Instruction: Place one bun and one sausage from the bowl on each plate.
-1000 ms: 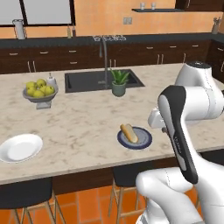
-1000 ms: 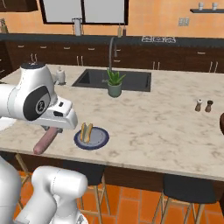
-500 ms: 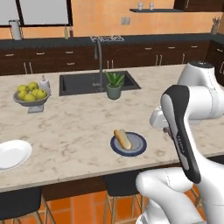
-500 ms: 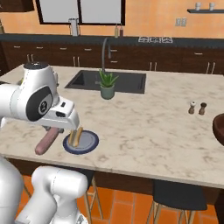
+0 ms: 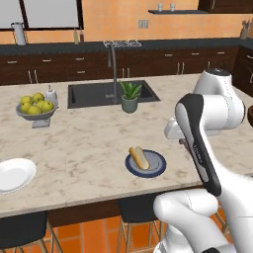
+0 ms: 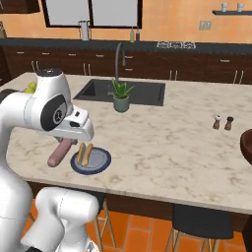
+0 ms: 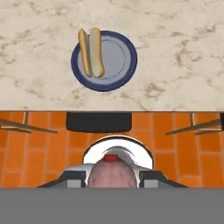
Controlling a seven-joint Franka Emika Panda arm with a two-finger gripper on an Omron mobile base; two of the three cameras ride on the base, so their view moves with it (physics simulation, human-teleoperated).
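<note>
My gripper (image 6: 65,143) is shut on a pinkish-brown sausage (image 6: 59,153), which hangs just off the counter's front edge, to the left of the dark blue-grey plate (image 6: 101,164). In the hand view the sausage (image 7: 110,172) juts out between the fingers, above the floor and a stool. A bun (image 5: 139,157) lies on the left part of that plate (image 5: 154,167), also seen from above as bun (image 7: 91,51) on plate (image 7: 118,61). The white plate (image 5: 15,174) sits bare at the counter's front left. The brown bowl (image 6: 246,144) is cut off at the right edge.
A grey footed bowl of yellow-green fruit (image 5: 34,108) stands at the back left. The sink (image 5: 94,96) with its tall faucet and a potted plant (image 5: 130,96) lie behind the blue plate. Two shakers (image 6: 222,122) stand at the right. A dark stool (image 7: 100,121) sits under the counter edge.
The whole picture shifted as the base moved, mostly in the first half second; the blue plate now sits nearer the front. The sausage stays held in the shut gripper.
</note>
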